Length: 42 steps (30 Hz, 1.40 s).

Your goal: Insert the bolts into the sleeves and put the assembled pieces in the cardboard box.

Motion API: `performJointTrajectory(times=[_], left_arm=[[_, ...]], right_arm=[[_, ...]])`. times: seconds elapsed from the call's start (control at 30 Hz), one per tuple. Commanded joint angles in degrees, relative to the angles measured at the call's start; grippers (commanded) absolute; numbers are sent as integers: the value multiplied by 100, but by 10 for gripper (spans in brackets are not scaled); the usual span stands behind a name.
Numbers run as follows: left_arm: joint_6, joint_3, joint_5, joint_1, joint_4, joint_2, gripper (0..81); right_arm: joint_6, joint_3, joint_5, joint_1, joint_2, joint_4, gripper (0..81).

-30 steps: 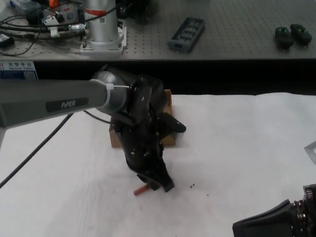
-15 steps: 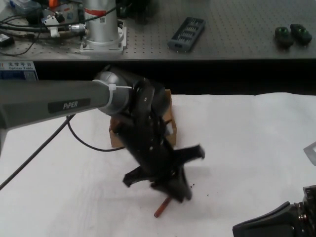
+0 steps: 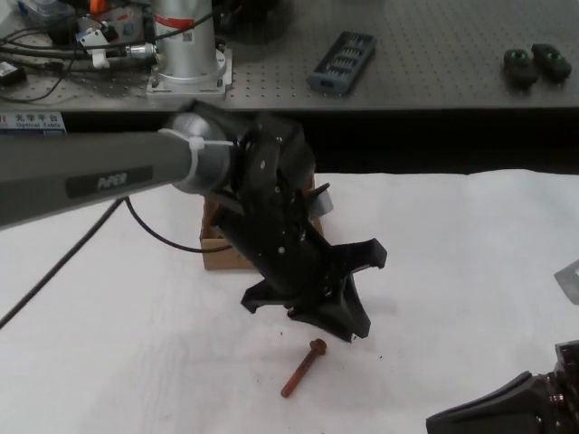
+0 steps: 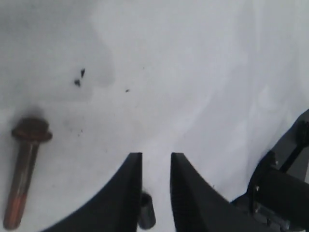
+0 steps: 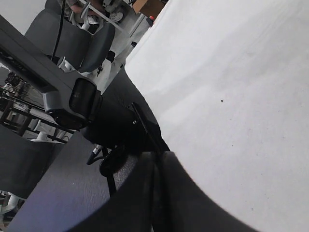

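Your left gripper [image 4: 155, 157] hangs just over the white cloth [image 3: 470, 271] with its fingers only a little apart and not holding the bolt [image 3: 303, 369], which lies flat beside it, so open wider, line up across the bolt's middle, then come down slowly

Setting: robotics lab. Evidence as follows.
- Table [image 3: 434, 63]: grey metal top drilled with a regular grid of holes, along the far side.
- Column [image 3: 185, 36]: bare metal, standing on a plate on that table, with cables [image 3: 45, 50] bundled beside it.
- Tray [image 3: 342, 60], slotted, and two black knobs [image 3: 537, 63], lying on the holed top.
- Cloth [image 3: 470, 262]: white, spread over the near bench.
- Arm [image 3: 90, 176]: grey robot tube with a cable tie, a black lead [image 3: 154, 231] trailing from it across the cloth.
- Chairs [image 5: 91, 48]: grey, padded, on the floor beside the bench.
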Motion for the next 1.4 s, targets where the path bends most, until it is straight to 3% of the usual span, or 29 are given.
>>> performJointTrajectory(times=[0.0, 0.1, 0.4, 0.63, 0.8, 1.07, 1.37], left_arm=[[239, -60, -436, -126, 1039, -301, 294], [203, -60, -995, -223, 1298, -394, 417], [-135, -50, -1090, -692, 1341, -416, 357], [-326, -50, -1836, -1136, 1350, -416, 357], [-107, 148, -2196, -1238, 1440, -416, 357], [-187, 750, -2037, -1431, 1131, -416, 357], [-874, 750, -2089, -1854, 652, -429, 357]], right_arm=[[231, -36, -87, -6, -44, -261, 52], [524, -102, -64, -6, -152, -577, 52], [875, -484, 597, -18, -743, -690, 52], [905, -887, 1177, -18, -1144, -154, 52], [803, -1112, 1434, -43, -1150, 362, 52], [252, -1562, 2407, -470, -1150, 1345, 52], [16, -1848, 2693, -948, -1440, 1492, 52]])
